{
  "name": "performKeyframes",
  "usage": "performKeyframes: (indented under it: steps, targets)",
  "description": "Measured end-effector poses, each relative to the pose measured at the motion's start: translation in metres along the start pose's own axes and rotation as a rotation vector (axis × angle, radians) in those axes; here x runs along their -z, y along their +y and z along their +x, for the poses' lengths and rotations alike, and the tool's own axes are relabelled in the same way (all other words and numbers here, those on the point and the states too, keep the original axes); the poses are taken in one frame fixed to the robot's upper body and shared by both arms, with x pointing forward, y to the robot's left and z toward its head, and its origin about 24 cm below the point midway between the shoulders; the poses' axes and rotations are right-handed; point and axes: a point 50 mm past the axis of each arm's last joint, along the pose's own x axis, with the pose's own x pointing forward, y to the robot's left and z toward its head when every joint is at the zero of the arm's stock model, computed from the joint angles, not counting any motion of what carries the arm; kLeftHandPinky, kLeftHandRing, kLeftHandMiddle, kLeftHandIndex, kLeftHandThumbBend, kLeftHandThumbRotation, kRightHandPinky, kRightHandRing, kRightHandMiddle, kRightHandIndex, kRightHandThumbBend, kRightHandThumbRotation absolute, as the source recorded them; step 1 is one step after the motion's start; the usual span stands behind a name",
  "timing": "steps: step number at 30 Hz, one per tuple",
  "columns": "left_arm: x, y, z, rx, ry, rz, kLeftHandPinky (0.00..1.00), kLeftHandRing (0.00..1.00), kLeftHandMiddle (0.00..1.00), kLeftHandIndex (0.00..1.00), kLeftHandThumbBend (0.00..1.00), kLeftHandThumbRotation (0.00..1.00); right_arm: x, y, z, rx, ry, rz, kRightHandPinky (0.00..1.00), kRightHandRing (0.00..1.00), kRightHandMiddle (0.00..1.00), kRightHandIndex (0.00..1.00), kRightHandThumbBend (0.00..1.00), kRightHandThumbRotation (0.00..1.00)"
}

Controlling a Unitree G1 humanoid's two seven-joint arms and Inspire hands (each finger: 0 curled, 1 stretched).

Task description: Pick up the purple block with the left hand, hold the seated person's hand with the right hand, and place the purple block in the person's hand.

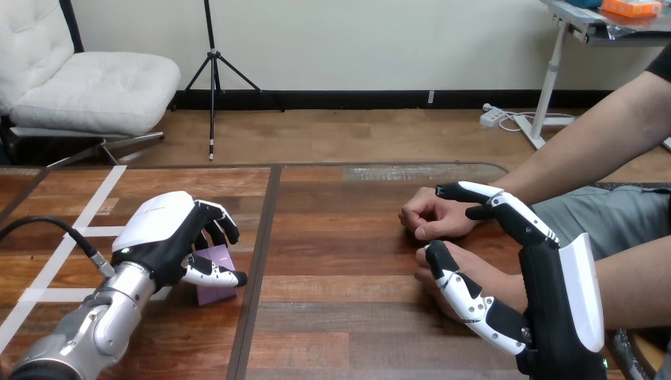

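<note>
Purple block [215,290] on table [356,237] (left hand [162,233] curled round it).

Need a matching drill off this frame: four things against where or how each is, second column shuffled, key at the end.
Column 1
1. purple block
2. left hand
3. right hand
4. person's upper hand

Column 2
A. fingers fairly straight, thumb over the person's lower hand
B. loosely fisted, resting on the table at the view's right
C. standing on the table at the view's left
D. fingers and thumb curled round the block

Pairs: 1-C, 2-D, 3-A, 4-B
</note>
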Motion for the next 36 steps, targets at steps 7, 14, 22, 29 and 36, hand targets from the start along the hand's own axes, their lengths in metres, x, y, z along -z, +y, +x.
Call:
performKeyframes:
  steps: [7, 14, 22, 29, 36]
  targets:
    - [0.0003, 0.0, -0.0001, -0.002, 0.002, -0.001, 0.44, 0.47, 0.52, 0.55, 0.53, 0.01, 0.0, -0.0001, 0.0002, -0.006, 0.0, 0.001, 0.65, 0.73, 0.71, 0.69, 0.41, 0.44]
    - [0.0004, 0.0001, -0.0002, -0.007, 0.003, -0.002, 0.43, 0.47, 0.51, 0.55, 0.53, 0.01, 0.0, 0.0, 0.0002, -0.011, 0.001, 0.002, 0.65, 0.73, 0.71, 0.69, 0.42, 0.44]
    - [-0.0004, -0.0002, -0.0013, -0.035, -0.008, -0.012, 0.42, 0.46, 0.51, 0.55, 0.56, 0.0, 0.0002, -0.0002, 0.0002, -0.011, 0.001, 0.001, 0.65, 0.73, 0.71, 0.7, 0.42, 0.43]
    - [-0.0035, 0.0001, -0.003, -0.09, -0.039, -0.052, 0.41, 0.45, 0.51, 0.55, 0.58, 0.02, 0.0003, -0.0005, 0.0002, -0.011, 0.001, 0.0, 0.65, 0.73, 0.71, 0.7, 0.42, 0.43]
    - [-0.007, 0.0004, -0.0046, -0.147, -0.066, -0.107, 0.42, 0.46, 0.52, 0.55, 0.58, 0.05, 0.0003, -0.0005, 0.0003, -0.012, 0.002, 0.0, 0.65, 0.73, 0.71, 0.7, 0.42, 0.43]
